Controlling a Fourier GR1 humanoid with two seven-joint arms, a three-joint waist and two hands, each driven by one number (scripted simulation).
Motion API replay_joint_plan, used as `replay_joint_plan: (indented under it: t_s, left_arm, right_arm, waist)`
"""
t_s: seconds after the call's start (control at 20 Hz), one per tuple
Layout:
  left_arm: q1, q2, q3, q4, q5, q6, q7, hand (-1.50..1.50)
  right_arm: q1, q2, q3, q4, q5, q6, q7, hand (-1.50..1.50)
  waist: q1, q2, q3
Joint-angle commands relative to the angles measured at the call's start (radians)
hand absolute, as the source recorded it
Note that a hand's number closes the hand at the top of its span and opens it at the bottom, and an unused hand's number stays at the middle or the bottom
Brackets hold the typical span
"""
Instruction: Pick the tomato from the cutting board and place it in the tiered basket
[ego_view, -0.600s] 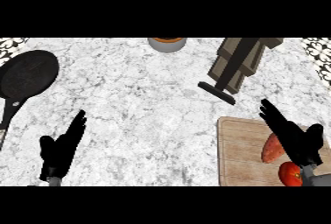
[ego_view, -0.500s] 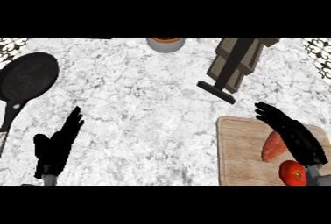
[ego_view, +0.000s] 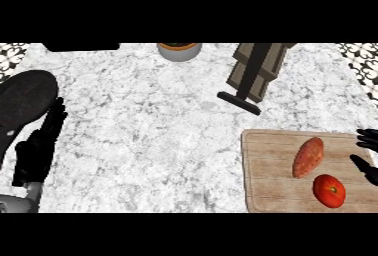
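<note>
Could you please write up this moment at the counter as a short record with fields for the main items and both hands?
tomato: on the cutting board, near its lower right corner, not held
cutting board: wooden, at the counter's right
sweet potato: on the board, just above the tomato
right hand: at the right edge, beside the board, fingers apart, holding nothing
left hand: resting open at the left, fingers up
pan: dark, far left
tiered basket: dark, behind the cutting board

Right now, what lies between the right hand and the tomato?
Nothing: in the head view only bare cutting board separates the right hand from the tomato; the sweet potato lies farther left.
</note>
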Motion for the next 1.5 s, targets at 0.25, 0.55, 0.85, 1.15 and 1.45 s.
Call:
replay_joint_plan:
  t_s: [0.25, 0.55, 0.85, 1.15, 1.45]
  left_arm:
    - [-0.062, -0.029, -0.011, -0.013, -0.066, 0.011, 0.056, 0.0]
    - [-0.06, -0.053, -0.038, -0.017, -0.102, 0.033, 0.064, 0.0]
    - [-0.06, -0.051, 0.017, 0.046, -0.111, -0.007, 0.001, 0.0]
    - [-0.117, -0.071, 0.032, 0.014, -0.12, -0.029, 0.083, 0.0]
    - [-0.064, -0.067, 0.072, 0.026, -0.124, -0.093, 0.035, 0.0]
  right_arm:
    - [0.227, -0.25, -0.188, -0.025, 0.004, 0.256, -0.114, -1.5]
    - [0.198, -0.464, -0.105, -0.198, 0.128, 0.35, 0.046, -1.5]
    - [0.182, -0.482, -0.11, -0.378, 0.118, 0.357, 0.275, -1.5]
    - [0.061, -0.434, -0.008, -0.473, 0.109, 0.318, 0.589, -1.5]
    - [0.023, -0.365, 0.062, -0.437, 0.201, 0.38, 0.666, -1.5]
  waist:
    - [0.018, 0.005, -0.001]
    - [0.035, 0.006, -0.003]
    - [0.033, 0.008, -0.003]
    - [0.045, 0.009, -0.002]
    - [0.044, 0.008, -0.001]
